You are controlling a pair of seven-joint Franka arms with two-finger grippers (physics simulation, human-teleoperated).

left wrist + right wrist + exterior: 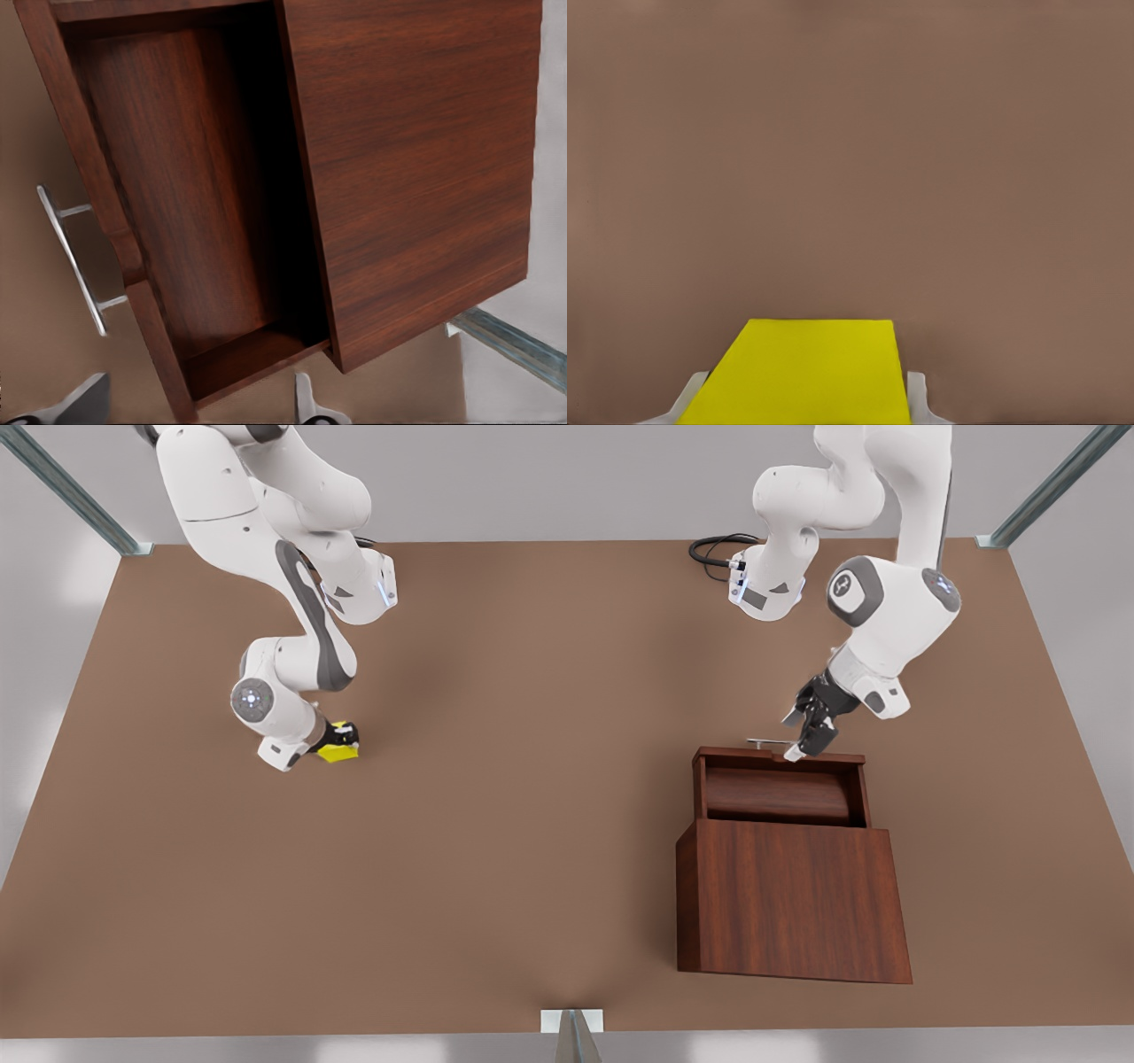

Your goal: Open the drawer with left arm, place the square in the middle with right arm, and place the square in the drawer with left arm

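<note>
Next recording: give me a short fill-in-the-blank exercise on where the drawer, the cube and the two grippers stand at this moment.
1. The drawer of the wooden cabinet is pulled ____.
2. The right gripper is closed on the ____ cube.
3. The left gripper hovers open beside the drawer's silver ____.
4. The inside of the drawer is ____.

Missing words: open; yellow; handle; empty

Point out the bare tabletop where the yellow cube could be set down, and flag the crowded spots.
Bare matte brown tabletop spans the middle, between the small yellow cube in the right claw and the dark reddish-brown wooden cabinet. Crowded: around the pulled-out wood-grain drawer, where the open left claw hovers by the thin silver bar handle.
</note>
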